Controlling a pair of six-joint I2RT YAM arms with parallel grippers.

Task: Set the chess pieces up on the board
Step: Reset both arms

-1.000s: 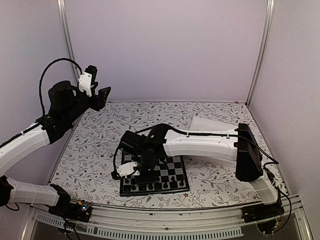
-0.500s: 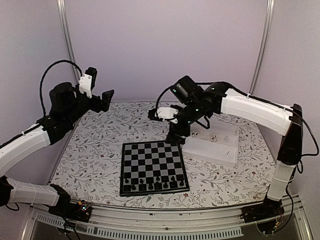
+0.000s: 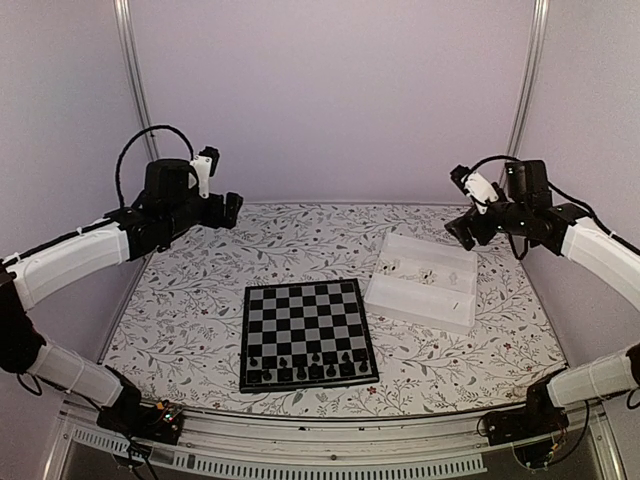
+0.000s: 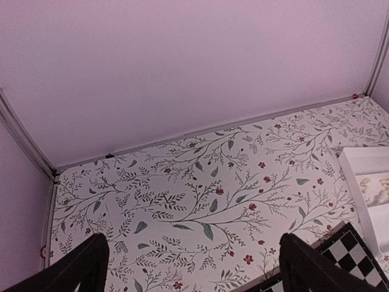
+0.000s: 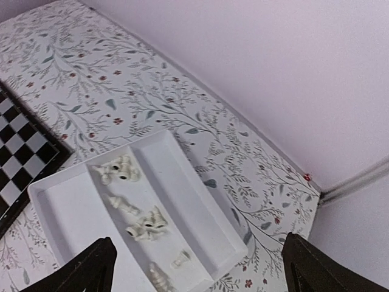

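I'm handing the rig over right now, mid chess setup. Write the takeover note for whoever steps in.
Left claw: open, empty, raised at far left.
Right claw: open, empty, raised near the far right of the white tray.
Board: black pieces stand on its two near rows, too small to count. Its far rows are bare.
White pieces: lying in the tray, right of the board.
Left to do: stand the white pieces on the far rows. The right claw is nearer, so it is probably the better choice.
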